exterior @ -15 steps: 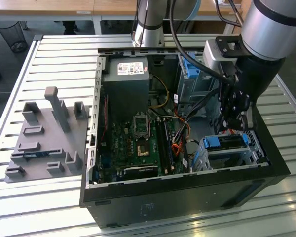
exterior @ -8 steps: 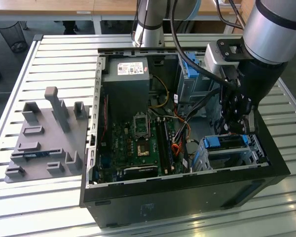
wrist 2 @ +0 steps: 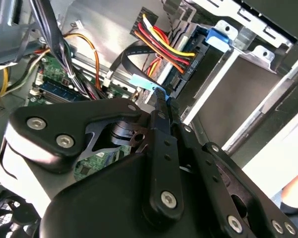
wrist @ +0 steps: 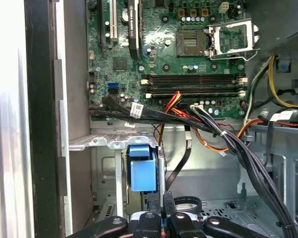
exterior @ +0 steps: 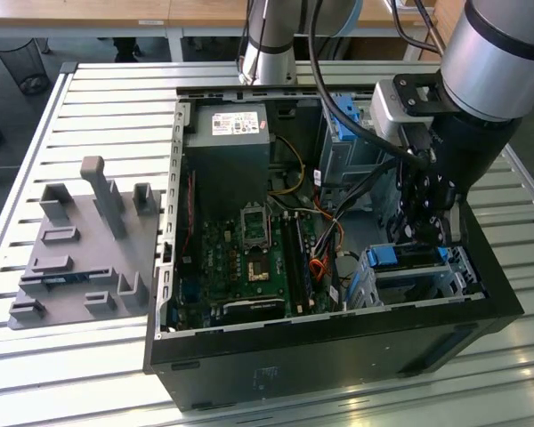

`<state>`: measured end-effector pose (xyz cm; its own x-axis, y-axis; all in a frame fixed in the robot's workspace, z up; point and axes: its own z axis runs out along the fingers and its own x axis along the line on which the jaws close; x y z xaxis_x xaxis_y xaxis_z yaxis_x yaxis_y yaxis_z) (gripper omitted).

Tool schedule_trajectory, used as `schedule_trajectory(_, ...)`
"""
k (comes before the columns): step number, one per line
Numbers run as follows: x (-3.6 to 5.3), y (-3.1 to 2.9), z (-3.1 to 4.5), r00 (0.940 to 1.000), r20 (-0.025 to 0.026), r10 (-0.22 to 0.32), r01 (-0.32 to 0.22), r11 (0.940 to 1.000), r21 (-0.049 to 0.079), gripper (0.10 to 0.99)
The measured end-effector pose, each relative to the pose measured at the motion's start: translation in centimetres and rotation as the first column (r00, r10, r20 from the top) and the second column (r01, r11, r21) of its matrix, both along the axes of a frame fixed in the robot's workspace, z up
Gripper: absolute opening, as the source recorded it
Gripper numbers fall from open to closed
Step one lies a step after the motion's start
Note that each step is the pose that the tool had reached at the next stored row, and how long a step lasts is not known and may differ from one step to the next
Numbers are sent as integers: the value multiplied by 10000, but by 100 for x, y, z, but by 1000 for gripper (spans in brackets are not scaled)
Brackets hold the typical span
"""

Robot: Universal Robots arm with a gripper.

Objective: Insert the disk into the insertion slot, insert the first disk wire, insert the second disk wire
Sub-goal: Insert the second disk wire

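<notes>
The disk (exterior: 399, 257) lies inside the insertion slot (exterior: 460, 277) at the exterior view's right, near the case front, with its blue carrier end (wrist: 141, 171) showing. A disk wire with a red, yellow and black bundle (wrist 2: 175, 49) sits plugged into the disk's end. My gripper (exterior: 424, 236) hangs over that end. Its fingers (wrist 2: 161, 119) stand close together on the light-blue connector (wrist 2: 145, 82) of a flat black disk wire (wrist: 181, 158), right beside the plugged one. The gripper (wrist: 162, 201) hides the connector's seat.
The open black case (exterior: 338, 342) holds the green motherboard (exterior: 249, 253), a grey power supply (exterior: 227, 151) and a taller cage (exterior: 343, 147) with a blue tray. Loose cable bundles (wrist: 248, 158) cross beside the slot. A grey fixture plate (exterior: 80, 249) lies at the exterior view's left.
</notes>
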<state>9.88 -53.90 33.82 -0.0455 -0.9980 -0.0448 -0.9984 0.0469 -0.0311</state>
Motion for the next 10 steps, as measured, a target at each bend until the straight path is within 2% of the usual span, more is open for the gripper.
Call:
schedule_trajectory(2, 0, -16, 1, 10000, 2, 0, 0, 10000, 59, 145)
schedule_trajectory(6, 0, -62, -1, 10000, 2, 0, 0, 10000, 78, 145)
schedule_trajectory(10, 3, -64, -3, 10000, 1, 0, 0, 10000, 77, 145)
